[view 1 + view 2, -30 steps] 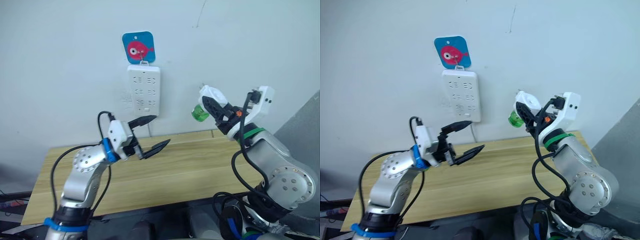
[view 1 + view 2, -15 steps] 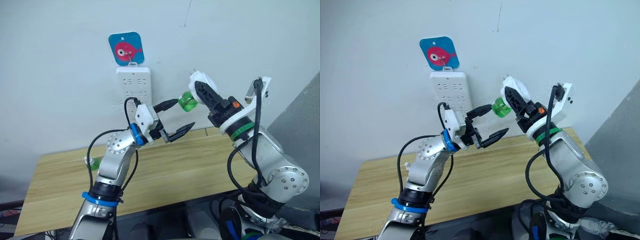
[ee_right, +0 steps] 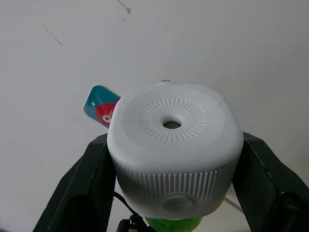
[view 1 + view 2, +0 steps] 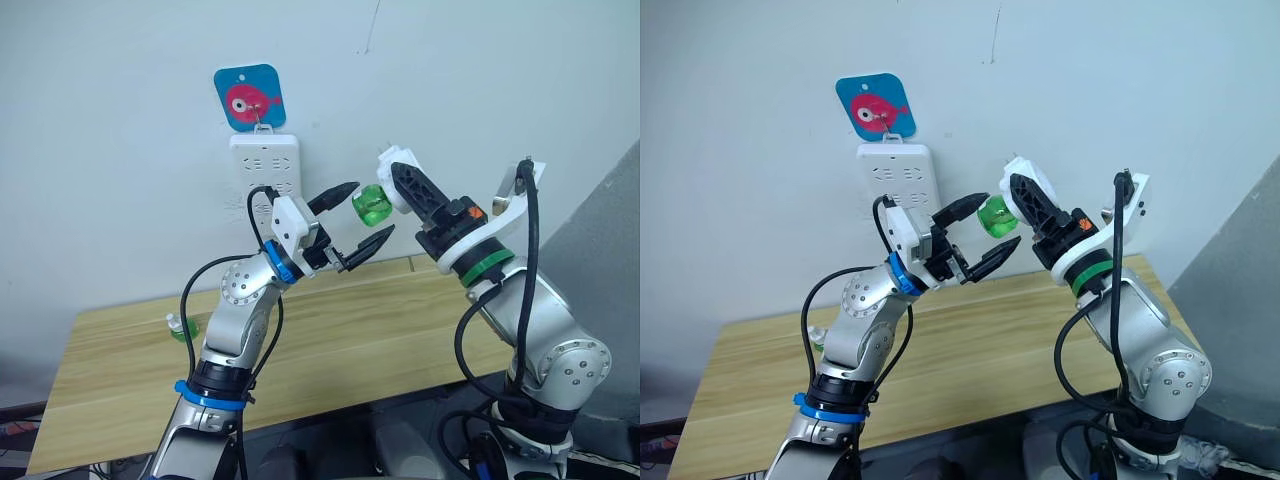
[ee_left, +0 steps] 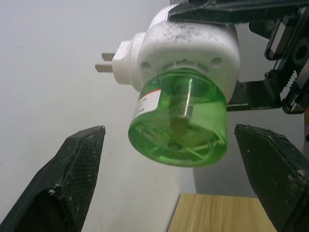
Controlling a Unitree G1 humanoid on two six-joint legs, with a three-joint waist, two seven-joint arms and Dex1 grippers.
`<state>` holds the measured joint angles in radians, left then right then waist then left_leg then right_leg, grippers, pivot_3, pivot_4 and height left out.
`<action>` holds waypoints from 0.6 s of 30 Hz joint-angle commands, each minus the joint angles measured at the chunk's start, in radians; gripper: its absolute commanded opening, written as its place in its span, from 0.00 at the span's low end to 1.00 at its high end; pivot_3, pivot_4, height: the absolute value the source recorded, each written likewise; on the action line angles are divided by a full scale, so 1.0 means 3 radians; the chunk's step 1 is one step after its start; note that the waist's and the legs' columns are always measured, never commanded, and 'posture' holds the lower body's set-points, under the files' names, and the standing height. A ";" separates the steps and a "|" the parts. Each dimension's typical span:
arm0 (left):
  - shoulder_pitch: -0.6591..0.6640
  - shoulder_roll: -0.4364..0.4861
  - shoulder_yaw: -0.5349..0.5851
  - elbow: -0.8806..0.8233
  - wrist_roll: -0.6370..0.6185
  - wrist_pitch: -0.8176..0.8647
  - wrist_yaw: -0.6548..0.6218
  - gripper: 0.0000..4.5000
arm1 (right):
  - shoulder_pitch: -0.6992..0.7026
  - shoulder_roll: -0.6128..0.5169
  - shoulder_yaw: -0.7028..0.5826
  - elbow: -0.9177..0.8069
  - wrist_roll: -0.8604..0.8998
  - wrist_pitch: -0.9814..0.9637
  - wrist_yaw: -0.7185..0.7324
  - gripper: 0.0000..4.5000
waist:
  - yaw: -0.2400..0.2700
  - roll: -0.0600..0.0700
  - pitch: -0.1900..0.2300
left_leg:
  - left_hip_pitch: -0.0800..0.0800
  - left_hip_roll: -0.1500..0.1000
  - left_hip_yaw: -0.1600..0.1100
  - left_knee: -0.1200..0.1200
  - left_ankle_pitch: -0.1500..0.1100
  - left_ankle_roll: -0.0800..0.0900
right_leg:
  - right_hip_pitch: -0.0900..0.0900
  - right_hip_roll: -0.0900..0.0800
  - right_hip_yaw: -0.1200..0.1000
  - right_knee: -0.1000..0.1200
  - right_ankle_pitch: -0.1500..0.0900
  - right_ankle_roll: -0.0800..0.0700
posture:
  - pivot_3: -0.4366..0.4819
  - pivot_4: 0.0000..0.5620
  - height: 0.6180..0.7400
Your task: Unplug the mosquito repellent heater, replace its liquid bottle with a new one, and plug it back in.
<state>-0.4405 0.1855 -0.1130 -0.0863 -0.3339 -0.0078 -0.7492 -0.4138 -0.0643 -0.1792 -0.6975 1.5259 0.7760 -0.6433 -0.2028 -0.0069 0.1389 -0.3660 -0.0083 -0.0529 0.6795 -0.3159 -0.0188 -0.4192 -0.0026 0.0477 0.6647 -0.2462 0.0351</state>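
Two prongs (image 5: 107, 63) jut from white heater (image 5: 188, 48), green bottle (image 5: 178, 123) attached.

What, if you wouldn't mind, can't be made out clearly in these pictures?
- Small green bottle on the table: too small in the left eye view to tell full or empty.
- Label on the heater's green bottle: text too small, left wrist view.
- Power strip: its lower sockets are hidden by the left gripper, head views.
- Right gripper: fingertips partly hidden by the heater, right wrist view.

White heater (image 3: 174, 145), green bottle (image 5: 179, 123); black hand fingers (image 5: 72, 169); blue-pink fish hanger (image 4: 249, 97).
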 commanded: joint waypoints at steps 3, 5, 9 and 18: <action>-0.0078 -0.0072 0.0020 -0.0178 -0.0091 0.0005 0.0062 1.00 | 0.0024 -0.0171 0.0176 -0.0096 0.0156 -0.0268 0.0003 0.65 | 0.0007 0.0000 0.0000 | 0.0000 0.0000 0.0002 0.0000 0.0000 0.0000 | 0.0000 0.0000 0.0002 0.0000 0.0000 0.0000 | 0.19 0.21 0.92; -0.0070 -0.0061 0.0031 -0.0204 -0.0118 0.0017 0.0057 1.00 | 0.0053 -0.0236 0.0224 -0.0101 0.0161 -0.0334 0.0003 0.65 | 0.0008 0.0000 0.0000 | 0.0000 0.0000 0.0003 0.0000 0.0000 0.0000 | 0.0000 0.0001 0.0004 -0.0001 0.0000 0.0000 | 0.19 0.21 0.92; -0.0044 -0.0025 0.0027 -0.0223 -0.0151 0.0034 0.0020 1.00 | 0.0084 -0.0338 0.0295 -0.0107 0.0184 -0.0455 0.0009 0.65 | 0.0010 0.0000 0.0000 | 0.0001 0.0000 0.0004 0.0000 0.0000 0.0000 | 0.0000 0.0001 0.0005 -0.0001 -0.0001 0.0001 | 0.19 0.21 0.92; 0.0004 -0.0016 0.0005 -0.0255 -0.0206 0.0082 -0.0044 0.86 | 0.0103 -0.0473 0.0394 -0.0101 0.0231 -0.0666 0.0008 0.65 | 0.0012 0.0000 0.0000 | 0.0001 0.0000 0.0005 0.0000 0.0000 0.0000 | 0.0000 0.0002 0.0007 -0.0002 -0.0001 0.0002 | 0.20 0.21 0.92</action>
<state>-0.4387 0.1766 -0.1121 -0.1166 -0.3806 0.0188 -0.7568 -0.3729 -0.2018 -0.0564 -0.6976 1.5659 0.6053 -0.6482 -0.1991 -0.0070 0.1389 -0.3657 -0.0081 -0.0513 0.6796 -0.3159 -0.0189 -0.4193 -0.0019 0.0497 0.6642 -0.2466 0.0358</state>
